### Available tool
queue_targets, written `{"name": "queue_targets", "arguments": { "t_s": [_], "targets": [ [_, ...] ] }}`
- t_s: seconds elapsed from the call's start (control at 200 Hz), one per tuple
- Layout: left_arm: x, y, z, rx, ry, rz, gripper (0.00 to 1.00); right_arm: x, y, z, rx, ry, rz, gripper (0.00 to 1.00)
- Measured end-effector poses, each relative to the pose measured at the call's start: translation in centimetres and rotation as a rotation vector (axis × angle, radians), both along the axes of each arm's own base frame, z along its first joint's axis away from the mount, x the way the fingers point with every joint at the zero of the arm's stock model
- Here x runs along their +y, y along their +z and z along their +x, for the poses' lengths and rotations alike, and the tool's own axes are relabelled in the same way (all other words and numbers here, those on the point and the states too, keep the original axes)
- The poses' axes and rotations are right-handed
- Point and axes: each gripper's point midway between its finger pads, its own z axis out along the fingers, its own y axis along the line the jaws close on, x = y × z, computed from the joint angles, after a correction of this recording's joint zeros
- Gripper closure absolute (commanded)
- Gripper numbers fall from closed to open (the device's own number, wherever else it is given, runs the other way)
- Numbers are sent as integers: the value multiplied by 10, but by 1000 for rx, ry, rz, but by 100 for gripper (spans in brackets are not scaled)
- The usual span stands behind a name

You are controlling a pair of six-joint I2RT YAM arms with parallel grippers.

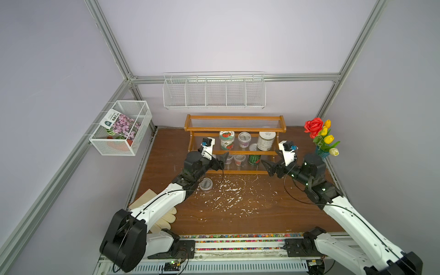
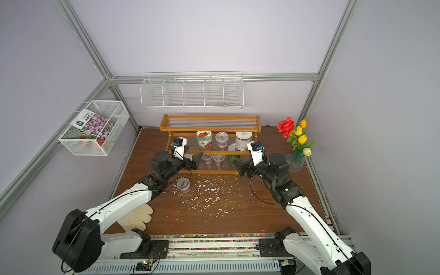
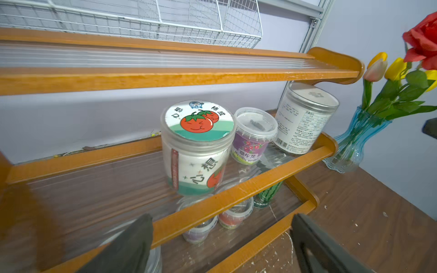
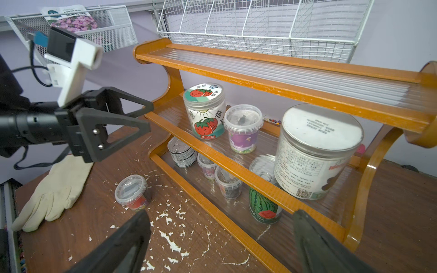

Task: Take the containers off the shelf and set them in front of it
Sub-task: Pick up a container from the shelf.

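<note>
The wooden shelf stands at the back of the table. Its middle tier carries a red-fruit jar, a clear cup and a big white-lidded tin. On the bottom tier are a pull-tab can, two clear cups and a watermelon can. One clear cup stands on the table in front. My left gripper hangs open and empty at the shelf's left front. My right gripper is open and empty at its right front.
A blue glass vase of flowers stands right of the shelf. A cream glove lies at the table's front left. White wire baskets hang on the back wall and the left wall. White flakes litter the tabletop.
</note>
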Motion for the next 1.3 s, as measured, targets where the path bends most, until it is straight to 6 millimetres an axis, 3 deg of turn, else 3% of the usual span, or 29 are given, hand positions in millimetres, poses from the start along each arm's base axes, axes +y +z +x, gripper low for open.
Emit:
{"name": "queue_targets", "arguments": {
  "t_s": [0.145, 0.49, 0.97, 1.3],
  "targets": [
    [-10, -5, 20, -15, 40, 2, 3, -5, 2, 1, -2, -19, 10, 3],
    [-21, 17, 58, -73, 104, -19, 2, -11, -7, 3, 15, -45, 16, 3],
    [-39, -6, 93, -28, 122, 55, 1, -18, -4, 5, 9, -67, 21, 3],
    [-38, -7, 97, -29, 105, 73, 20, -20, -4, 6, 9, -73, 21, 3]
  ]
}}
